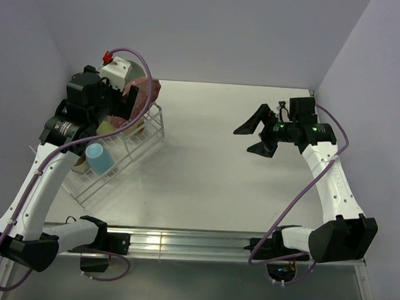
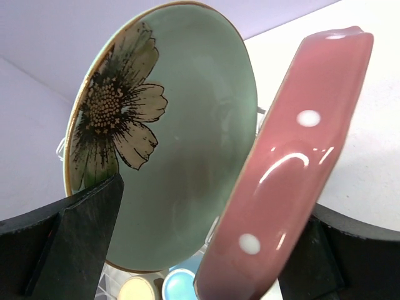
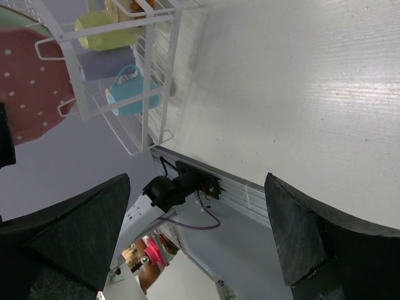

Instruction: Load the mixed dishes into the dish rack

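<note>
Left gripper (image 2: 215, 194) up close, its dark fingers (image 2: 81, 237) set wide, one on either side of two plates standing on edge in the rack (image 1: 113, 176). Whether either finger touches a plate, I cannot tell.

Pink plate (image 2: 294, 156), white-dotted, stands nearer the right-hand finger and leans slightly. Green plate (image 2: 187, 144) stands just beside it with its flower face in view. The two rims are close but apart at the top.

Overhead, both plates sit at the rack's far end, under the left wrist. Blue mug (image 1: 100, 158) sits in the rack's near part. In the right wrist view, the lavender cup (image 3: 103, 64) lies in the rack between the blue mug and the yellow mug (image 3: 105, 31).

Right gripper (image 1: 242, 141) has its jaws spread wide and empty. It hangs over the table (image 1: 212, 171), well to the right of the rack and pointing towards it.
</note>
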Robot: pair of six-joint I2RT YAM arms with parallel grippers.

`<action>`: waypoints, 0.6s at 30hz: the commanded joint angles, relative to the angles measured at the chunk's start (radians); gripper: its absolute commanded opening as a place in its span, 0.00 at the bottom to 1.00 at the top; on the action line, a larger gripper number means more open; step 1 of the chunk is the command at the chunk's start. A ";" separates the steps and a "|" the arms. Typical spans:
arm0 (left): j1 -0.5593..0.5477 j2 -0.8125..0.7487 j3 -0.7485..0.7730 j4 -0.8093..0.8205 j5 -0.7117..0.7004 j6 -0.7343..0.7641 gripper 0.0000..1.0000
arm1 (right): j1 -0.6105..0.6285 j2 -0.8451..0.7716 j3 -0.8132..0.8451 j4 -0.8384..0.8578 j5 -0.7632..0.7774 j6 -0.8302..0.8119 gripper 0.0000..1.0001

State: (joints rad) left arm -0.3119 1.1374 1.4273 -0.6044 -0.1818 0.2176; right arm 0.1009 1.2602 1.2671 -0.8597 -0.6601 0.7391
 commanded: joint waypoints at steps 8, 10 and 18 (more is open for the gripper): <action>0.014 -0.010 0.044 0.114 -0.140 0.043 0.96 | 0.006 0.007 -0.008 0.030 -0.019 -0.007 0.95; 0.014 -0.005 0.050 0.112 -0.136 0.043 0.97 | 0.006 0.005 -0.009 0.031 -0.019 -0.006 0.95; 0.014 0.004 0.067 0.138 -0.150 0.071 0.96 | 0.008 0.004 -0.012 0.030 -0.021 -0.004 0.95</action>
State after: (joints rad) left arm -0.3176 1.1412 1.4395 -0.5411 -0.2283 0.2321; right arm 0.1009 1.2606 1.2537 -0.8574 -0.6678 0.7391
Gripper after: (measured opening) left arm 0.964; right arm 0.953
